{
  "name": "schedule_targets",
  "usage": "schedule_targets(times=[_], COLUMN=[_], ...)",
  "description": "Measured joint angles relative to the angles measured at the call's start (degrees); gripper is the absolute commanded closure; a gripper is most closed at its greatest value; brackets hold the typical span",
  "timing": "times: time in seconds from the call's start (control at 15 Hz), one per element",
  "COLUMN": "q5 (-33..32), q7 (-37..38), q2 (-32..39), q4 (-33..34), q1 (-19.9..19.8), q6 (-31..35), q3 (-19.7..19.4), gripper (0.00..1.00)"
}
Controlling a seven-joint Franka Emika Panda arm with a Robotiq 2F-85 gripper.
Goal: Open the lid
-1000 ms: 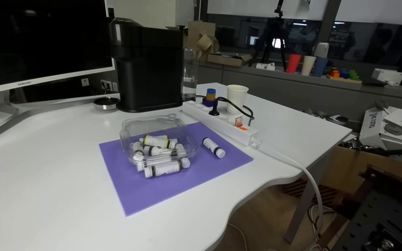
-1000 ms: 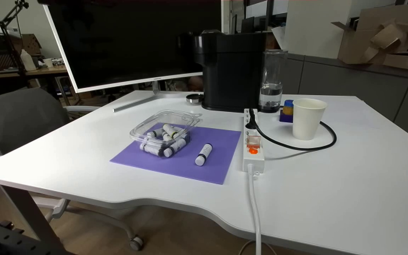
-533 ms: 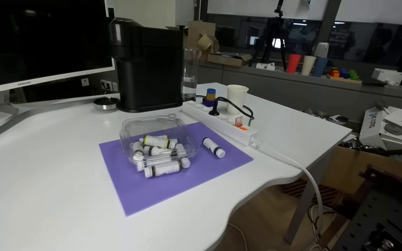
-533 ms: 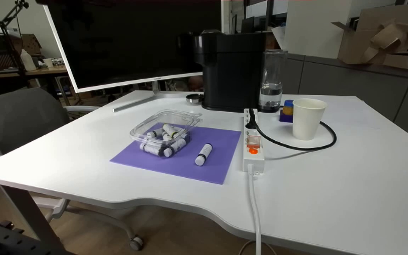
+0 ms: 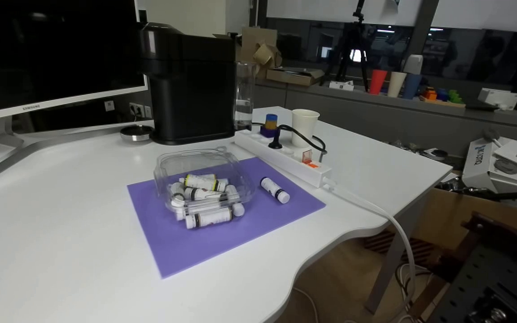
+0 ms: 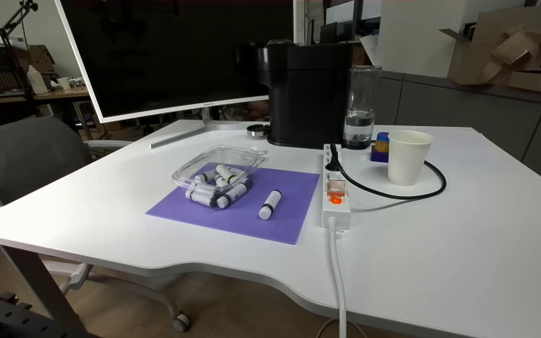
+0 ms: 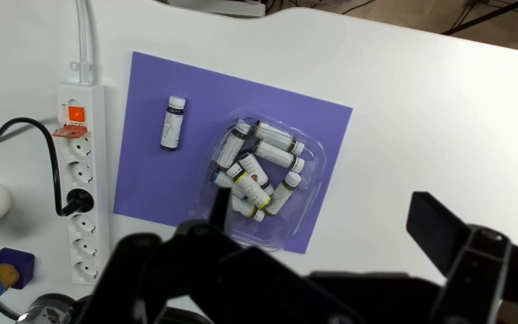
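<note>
The white tabletop (image 6: 444, 263) is carrying a lot of things. The big dark screen (image 6: 172, 56) is standing on it, near the tall black machine (image 6: 308, 108). A clear jar (image 6: 359, 124) of water is standing just beside the machine. The flat black lid (image 5: 209, 45) is lying on the very top of the machine, just as wide, and it is looking shut. I am guessing it is light, stiff plastic, smooth and a bit slippery. It is likely not going to bend or squash, but twisting it hard may be hurting the spot where it is joining the machine. In both exterior views I am seeing no clear grip on it, so I am picking its edge: the best way may be hooking under there and pushing up slowly. I am not sure which end should be lifting, so trying the end away from the jar first may be helping. The fingers (image 7: 436, 231) are hanging wide apart in the wrist view, holding nothing, and they are not touching the lid.
</note>
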Motion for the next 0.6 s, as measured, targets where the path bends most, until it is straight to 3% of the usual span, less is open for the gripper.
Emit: schedule_targets(times=[0.33,0.6], q5=[-0.2,-2.2], q7=[0.2,0.2], q2=[0.7,3.7], q4=[0.0,0.2], q1=[-0.7,-3.2], q6=[0.8,6.8], q3=[0.0,-0.9], gripper=[0.0,0.0])
